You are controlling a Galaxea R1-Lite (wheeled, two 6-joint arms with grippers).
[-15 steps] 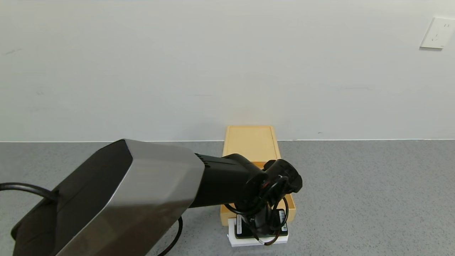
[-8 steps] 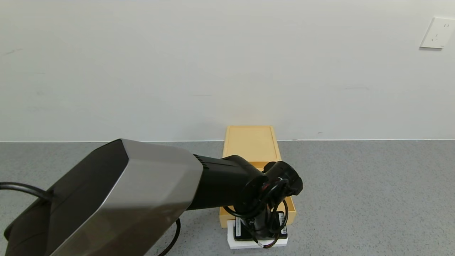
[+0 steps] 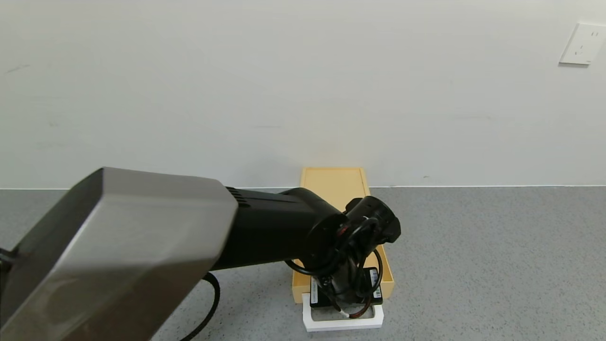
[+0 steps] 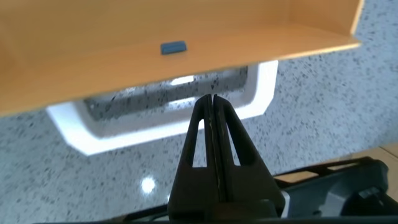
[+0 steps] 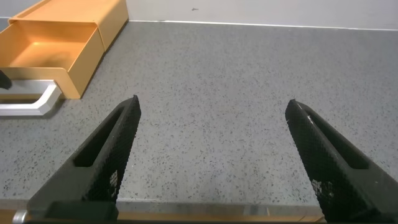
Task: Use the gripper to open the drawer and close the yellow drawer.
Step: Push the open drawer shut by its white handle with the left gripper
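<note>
The pale yellow drawer box [image 3: 334,184] stands against the wall. Its drawer [image 3: 387,277] is pulled out toward me, and its white loop handle [image 3: 343,324] lies at the front. My left gripper [image 3: 344,299] hangs over the drawer's front and the handle, its fingers hidden under the wrist in the head view. In the left wrist view the left gripper [image 4: 212,98] is shut and empty, with its tips just over the handle [image 4: 264,93] below the drawer front [image 4: 93,68]. My right gripper [image 5: 214,106] is open and empty over bare table, far from the drawer [image 5: 53,53].
The grey speckled table [image 3: 473,260] runs to the white wall. A wall socket [image 3: 582,43] is at the upper right. A small blue tab [image 4: 173,47] sits on the drawer's front wall. The left arm's big silver-grey link [image 3: 118,255] fills the lower left.
The left arm has lifted a little, uncovering more of the white handle. The drawer stays pulled out at about the same place.
</note>
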